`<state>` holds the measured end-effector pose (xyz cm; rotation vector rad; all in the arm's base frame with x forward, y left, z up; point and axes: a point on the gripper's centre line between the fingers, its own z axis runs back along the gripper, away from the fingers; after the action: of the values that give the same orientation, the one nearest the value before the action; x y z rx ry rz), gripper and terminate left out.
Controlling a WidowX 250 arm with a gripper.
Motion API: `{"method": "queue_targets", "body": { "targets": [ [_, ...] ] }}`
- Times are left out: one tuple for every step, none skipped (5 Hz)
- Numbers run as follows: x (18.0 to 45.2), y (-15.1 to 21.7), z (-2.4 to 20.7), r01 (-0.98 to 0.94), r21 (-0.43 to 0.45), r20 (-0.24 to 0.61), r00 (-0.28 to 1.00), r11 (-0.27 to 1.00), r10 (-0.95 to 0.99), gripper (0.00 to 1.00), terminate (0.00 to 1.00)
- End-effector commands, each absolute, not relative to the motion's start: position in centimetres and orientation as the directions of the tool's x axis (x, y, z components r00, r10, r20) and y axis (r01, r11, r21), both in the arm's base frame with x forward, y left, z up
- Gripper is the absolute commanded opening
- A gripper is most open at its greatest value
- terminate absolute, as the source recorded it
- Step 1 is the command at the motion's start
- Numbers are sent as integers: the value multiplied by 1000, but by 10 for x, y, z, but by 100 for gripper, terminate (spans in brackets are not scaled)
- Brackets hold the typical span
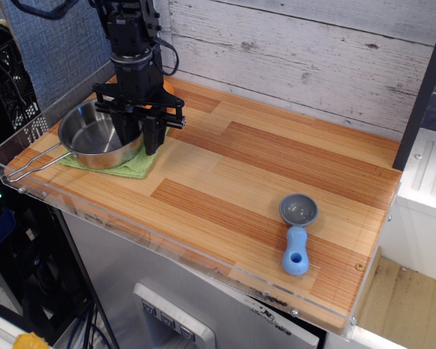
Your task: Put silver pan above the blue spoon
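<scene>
The step in hand looks like taking hold of the silver pan [98, 136] by its right rim, so the grip needs to be settled before any lift: one finger inside the wall and one outside, seated low enough that the thin steel cannot slip out, and squared to the rim so the pan does not swing on its long wire handle when it rises. The pan sits at the left of the frame on a green cloth [134, 166], handle pointing toward the lower-left edge of the surface [261, 167]; a clean vertical lift should keep the cloth from dragging along. From there the carry runs across to the right of the frame, where the blue spoon [297, 231] lies well apart from the pan, grey bowl toward the back and blue handle toward the front edge — the pan belongs on the bare wood just beyond that bowl, and it is wide, so it should be set down without nudging the spoon. The end effector [139, 137] hangs over the pan's right rim with its two dark fingers parted and pointing down, seemingly straddling the wall; whether either finger touches the metal is hard to tell, and nothing appears clamped yet.
</scene>
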<state>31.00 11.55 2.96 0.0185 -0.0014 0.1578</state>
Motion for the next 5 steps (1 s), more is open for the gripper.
{"method": "queue_targets", "body": {
  "targets": [
    [314,108,41,-143,24,26,989,989,143,0,0],
    [308,116,51,-166,31,37,986,986,164,0,0],
    [295,127,90,-206,28,117,973,978,201,0,0],
    [303,101,137,-180,75,233,959,981,158,0,0],
    [328,51,166,-27,60,314,949,998,7,0,0]
  ]
}}
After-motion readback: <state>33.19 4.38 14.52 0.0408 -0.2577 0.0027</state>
